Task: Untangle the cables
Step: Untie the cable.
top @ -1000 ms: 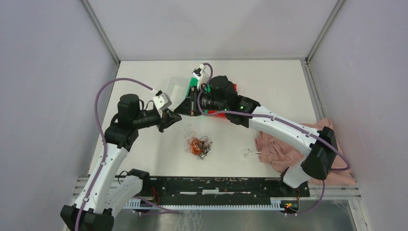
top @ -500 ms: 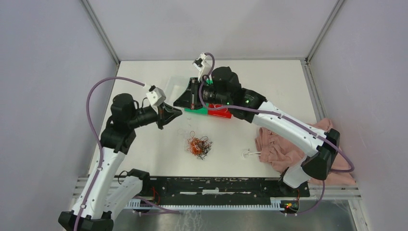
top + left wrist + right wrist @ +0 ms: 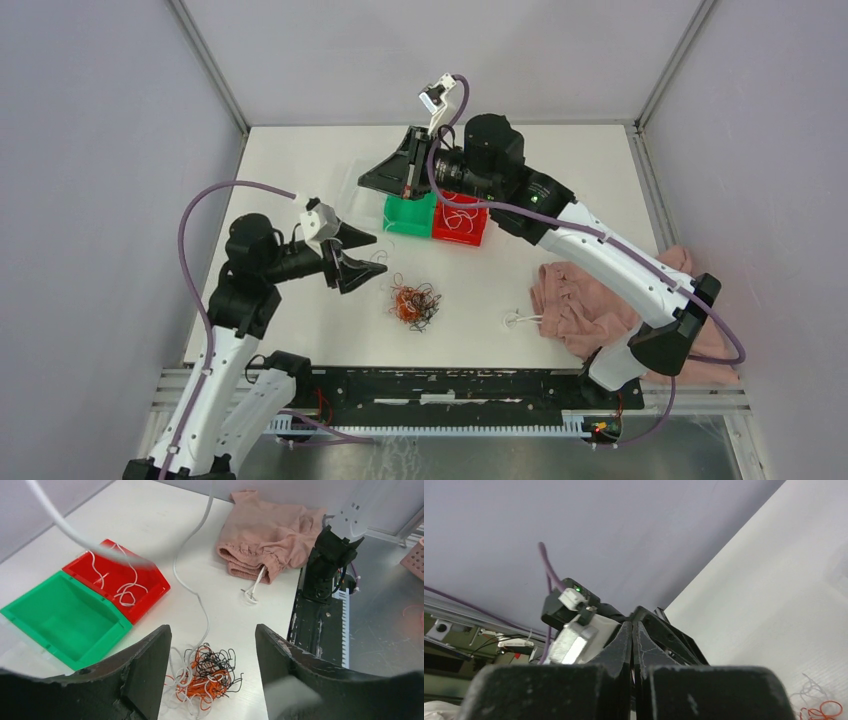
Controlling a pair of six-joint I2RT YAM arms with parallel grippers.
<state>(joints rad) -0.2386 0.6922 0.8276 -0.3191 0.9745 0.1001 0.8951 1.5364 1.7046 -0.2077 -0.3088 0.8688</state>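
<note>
The cables (image 3: 413,302) lie as a fist-sized tangle of orange, black and white on the table's middle; in the left wrist view this tangle (image 3: 210,675) sits just beyond my fingers. My left gripper (image 3: 378,254) hangs open just left of it, with nothing between the jaws (image 3: 212,632). One white cable (image 3: 192,587) rises from the tangle and leaves the top of that view. My right gripper (image 3: 362,183) is raised above the bins at the back, jaws pressed together (image 3: 632,624). A few white cables (image 3: 460,218) lie in the red bin (image 3: 150,587).
An empty green bin (image 3: 408,215) stands against the red bin's (image 3: 470,238) left side. A pink cloth (image 3: 580,305) lies at the right, with a white cord (image 3: 518,320) at its hem. The black rail (image 3: 450,385) runs along the near edge.
My left gripper has opened and risen a little. The right gripper has lifted toward the back, uncovering both bins.
</note>
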